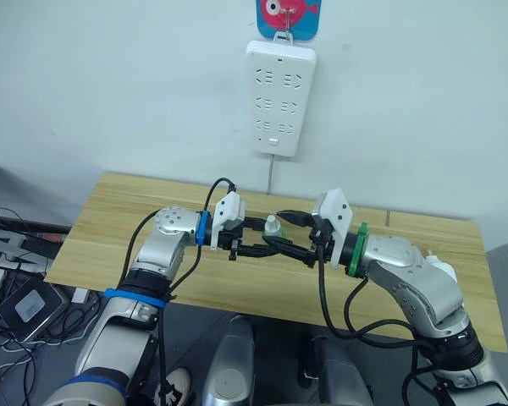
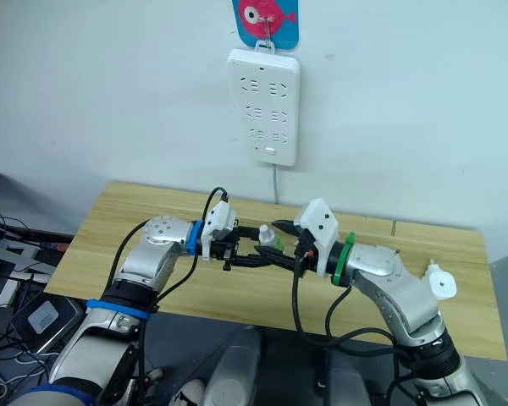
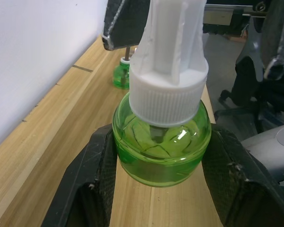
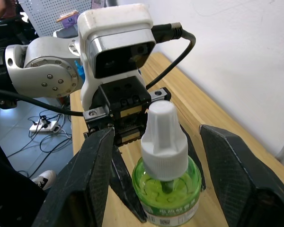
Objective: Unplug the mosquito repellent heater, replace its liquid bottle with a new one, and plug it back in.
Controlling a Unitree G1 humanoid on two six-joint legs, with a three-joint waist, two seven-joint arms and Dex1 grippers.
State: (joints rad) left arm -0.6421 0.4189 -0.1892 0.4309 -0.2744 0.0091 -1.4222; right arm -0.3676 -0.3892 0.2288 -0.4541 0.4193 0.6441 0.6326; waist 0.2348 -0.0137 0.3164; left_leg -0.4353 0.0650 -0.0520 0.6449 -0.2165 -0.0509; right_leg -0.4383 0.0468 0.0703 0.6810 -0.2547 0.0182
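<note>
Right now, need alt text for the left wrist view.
A green bottle with a white cap sits clamped between the left gripper's black fingers above a wooden table. Behind it, a second green bottle stands on the table by the white wall.

Both arms bent inward, wrists facing. Left gripper (image 3: 156, 189) clamped on capped bottle (image 3: 162, 142). Right gripper (image 4: 156, 179) fingers spread wide around it.

Silver arms; black cables; white cameras
</note>
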